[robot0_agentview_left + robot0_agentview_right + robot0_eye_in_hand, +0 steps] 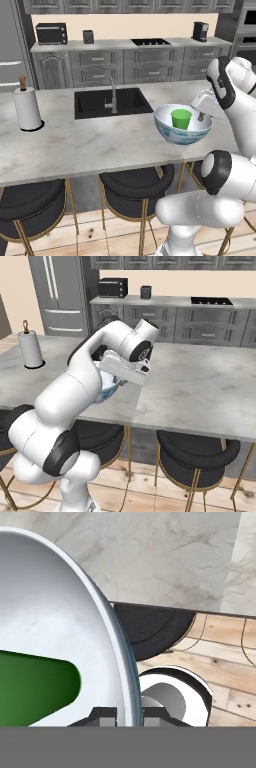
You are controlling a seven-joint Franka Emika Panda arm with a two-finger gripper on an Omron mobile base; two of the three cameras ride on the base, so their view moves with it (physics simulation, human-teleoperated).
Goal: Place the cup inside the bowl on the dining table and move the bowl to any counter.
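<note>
**Cup in bowl, bowl gripped at its rim**

Nearest, black stools [132, 182] with gold legs stood under the dining table [90, 145]. Above the table's near right part, the gripper [129, 716] was clamped on the bowl [183, 125], one finger inside the rim and one outside (plain in the hand view). The bowl appeared lifted just clear of the marble. The green cup [181, 119] stood upright inside it. Farther left were the black sink [111, 102] and, at the far left, a paper towel roll [27, 107]. Beyond, the counter [125, 45] carried a toaster oven [51, 33] and a coffee machine [200, 31].
</note>
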